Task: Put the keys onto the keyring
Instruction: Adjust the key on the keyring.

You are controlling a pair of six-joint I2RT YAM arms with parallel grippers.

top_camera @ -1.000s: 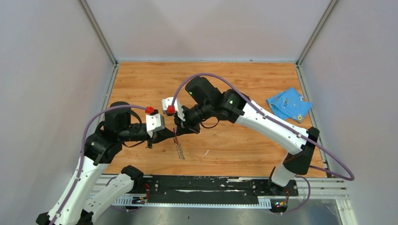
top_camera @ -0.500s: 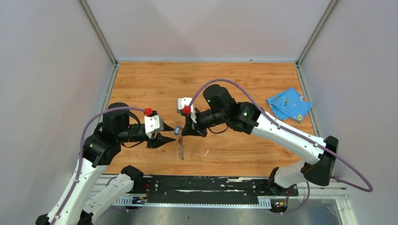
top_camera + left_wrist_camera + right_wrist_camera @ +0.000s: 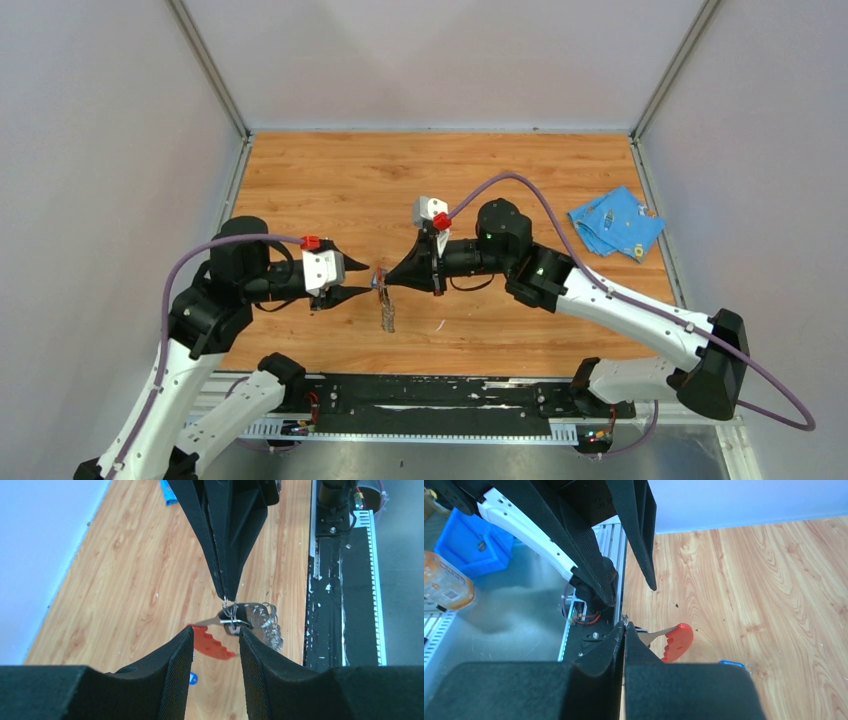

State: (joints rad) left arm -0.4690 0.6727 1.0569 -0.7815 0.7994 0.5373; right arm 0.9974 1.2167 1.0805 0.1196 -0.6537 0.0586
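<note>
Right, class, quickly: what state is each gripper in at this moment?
Left gripper: open, jaws apart, nothing clamped.
Right gripper: closed, pinching the keyring by its metal ring.

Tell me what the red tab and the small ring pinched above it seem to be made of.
The red tab looks like matte moulded plastic: even colour, scalloped edge, no glint, though rubber is possible. The small ring looks like polished metal wire: silvery, thin, with bright highlights.

crumpled blue cloth (image 3: 615, 222) near the wooden table's (image 3: 330, 180) far right edge
</note>
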